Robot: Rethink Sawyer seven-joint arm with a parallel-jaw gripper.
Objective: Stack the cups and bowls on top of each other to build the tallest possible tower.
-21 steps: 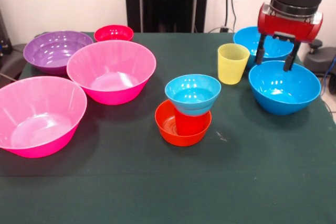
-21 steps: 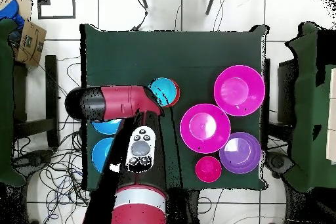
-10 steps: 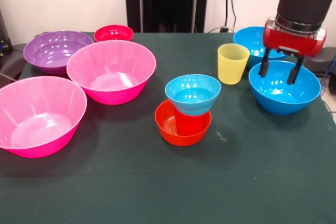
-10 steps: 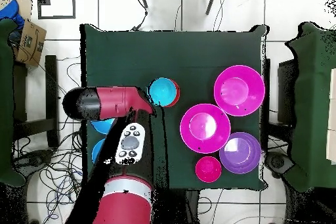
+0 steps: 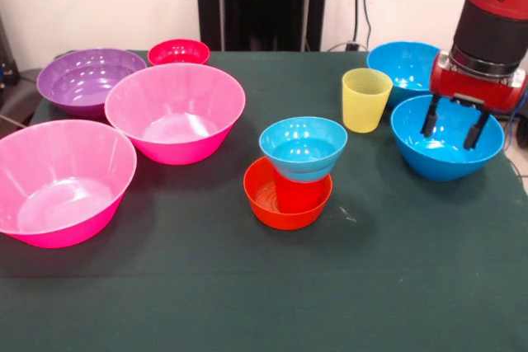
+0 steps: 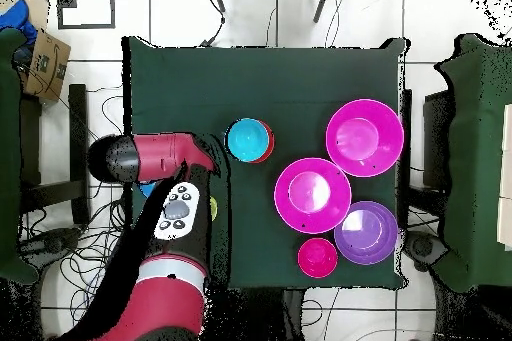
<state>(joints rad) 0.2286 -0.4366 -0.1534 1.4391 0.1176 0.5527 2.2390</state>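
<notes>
Above large blue bowl (image 5: pixel 446 147), end effector (image 5: pixel 450 123) released, tower (image 5: pixel 295 172) upright, axis vertical

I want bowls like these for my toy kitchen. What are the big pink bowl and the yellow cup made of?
Both look like plastic. The big pink bowl is shiny, with bright light spots inside and thin walls that glow a little. The yellow cup looks smooth and slightly see-through. I can't be fully sure from looks alone.
</notes>
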